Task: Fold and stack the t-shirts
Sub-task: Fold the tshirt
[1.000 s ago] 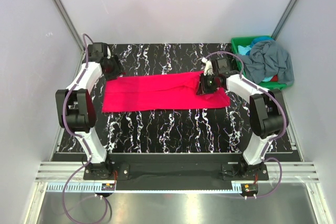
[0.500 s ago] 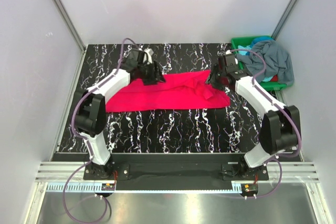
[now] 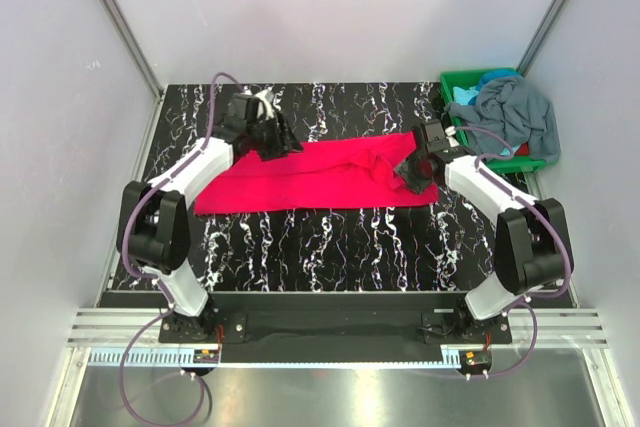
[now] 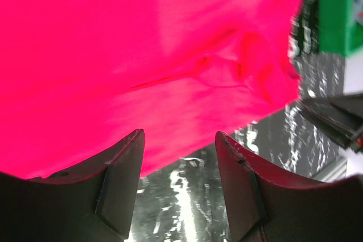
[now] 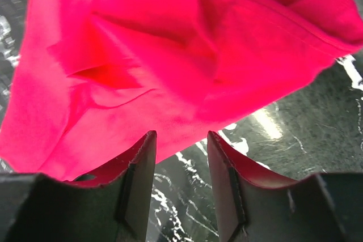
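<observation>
The magenta t-shirt [image 3: 310,177] lies as a long folded strip across the table, with wrinkles near its right end. My left gripper [image 3: 280,140] is open and empty at the shirt's far edge, left of middle. In the left wrist view the shirt [image 4: 142,66] fills the area ahead of the open gripper [image 4: 178,165]. My right gripper [image 3: 413,169] is open and empty at the shirt's right end. In the right wrist view the shirt's edge [image 5: 170,66] lies just ahead of the gripper [image 5: 180,160]. The grey-blue t-shirt [image 3: 515,115] and the teal t-shirt [image 3: 466,95] lie crumpled in the bin.
The green plastic bin [image 3: 452,79] stands at the table's far right corner; its side shows in the left wrist view [image 4: 334,9]. The black marbled table [image 3: 330,247] is bounded by white walls at the left, far and right sides.
My left gripper swung from the far left corner to the shirt's far edge, then drew slightly back left. My right gripper lifted off the shirt and came back down at its right end.
</observation>
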Motion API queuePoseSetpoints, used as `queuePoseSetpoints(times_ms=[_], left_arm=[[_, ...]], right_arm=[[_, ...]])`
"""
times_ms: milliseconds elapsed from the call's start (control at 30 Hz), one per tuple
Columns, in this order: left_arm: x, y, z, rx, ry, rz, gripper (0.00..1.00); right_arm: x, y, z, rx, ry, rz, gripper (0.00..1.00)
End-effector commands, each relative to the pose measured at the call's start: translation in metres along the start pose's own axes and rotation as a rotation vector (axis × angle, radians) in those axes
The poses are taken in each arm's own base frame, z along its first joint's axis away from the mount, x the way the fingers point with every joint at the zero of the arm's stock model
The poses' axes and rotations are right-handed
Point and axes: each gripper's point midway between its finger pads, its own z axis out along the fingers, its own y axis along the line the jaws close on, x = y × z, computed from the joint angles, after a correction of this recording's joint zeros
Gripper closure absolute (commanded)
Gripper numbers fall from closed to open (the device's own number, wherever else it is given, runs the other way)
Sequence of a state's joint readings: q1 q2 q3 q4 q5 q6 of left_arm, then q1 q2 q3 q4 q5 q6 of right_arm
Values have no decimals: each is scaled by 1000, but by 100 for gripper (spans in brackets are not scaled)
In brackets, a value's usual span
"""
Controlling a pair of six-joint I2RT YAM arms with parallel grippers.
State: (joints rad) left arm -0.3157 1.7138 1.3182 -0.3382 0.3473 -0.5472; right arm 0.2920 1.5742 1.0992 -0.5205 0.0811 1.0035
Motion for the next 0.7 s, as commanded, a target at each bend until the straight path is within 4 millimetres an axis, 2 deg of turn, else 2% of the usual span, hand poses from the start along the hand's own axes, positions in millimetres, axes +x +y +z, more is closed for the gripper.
queuePoseSetpoints(times_ms=[0, 67, 133, 267, 333, 367, 400, 467, 500, 567, 600, 633, 667], left_arm=[[-1, 46, -7, -63, 5, -106, 42], [-5, 54, -13, -69, -9, -113, 42], [-9, 54, -19, -69, -27, -102, 42], [-13, 53, -26, -71, -43, -84, 42], [-12, 54, -25, -77, -39, -79, 42], [-11, 55, -25, -80, -36, -81, 42], [-11, 56, -25, -82, -35, -81, 42], [-8, 59, -23, -89, -25, -80, 42], [-7, 62, -22, -99, -24, -79, 42], [-2, 83, -15, -180, -11, -53, 42], [1, 98, -12, -243, -3, -49, 41], [3, 115, -9, -313, 10, -56, 41], [15, 134, -2, -349, 65, -93, 42]], right_arm=[[-5, -3, 11, 24, -53, 74, 52], [-5, 2, 15, 2, -56, 66, 53], [-5, 2, 23, 10, -52, 62, 53], [0, -5, 39, 46, -40, 65, 54], [3, -7, 45, 45, -38, 61, 58], [3, -8, 46, 48, -43, 61, 62], [1, -10, 47, 55, -54, 59, 78], [1, -13, 44, 57, -60, 40, 97], [-2, -11, 36, 38, -74, 38, 100], [-1, -16, 28, 31, -78, 15, 100], [-3, -10, 16, -3, -89, 16, 100], [0, -15, 15, -3, -79, 10, 100], [2, -14, 13, -12, -72, 6, 100]])
